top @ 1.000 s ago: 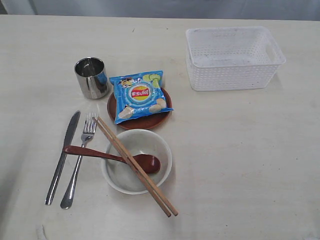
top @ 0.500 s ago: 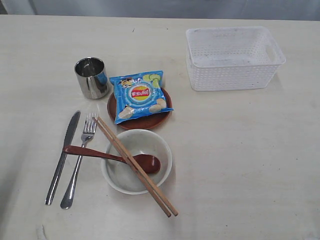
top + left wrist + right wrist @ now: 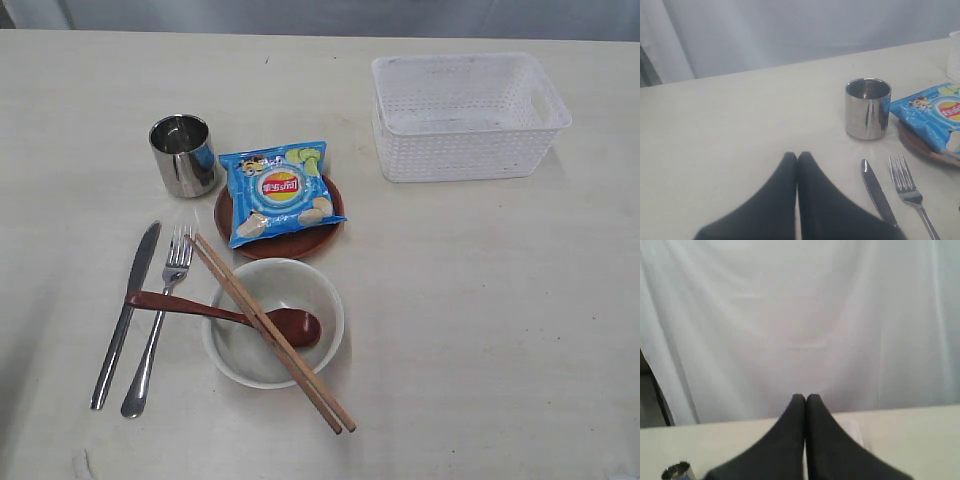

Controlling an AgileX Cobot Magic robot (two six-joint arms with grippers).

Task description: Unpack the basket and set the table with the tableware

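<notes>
A white curtain [image 3: 790,315] backs the pale cream surface [image 3: 480,300]; the left end effector [image 3: 797,156] and right end effector [image 3: 806,398] sit clenched, empty.

A blue chips packet [image 3: 283,192] lies flat and face up on the plate [image 3: 325,228], left of the middle of the table [image 3: 480,320]. It covers most of the plate, and its corners go over the rim. A pale curtain [image 3: 800,315] with soft folds hangs behind the far edge.
</notes>
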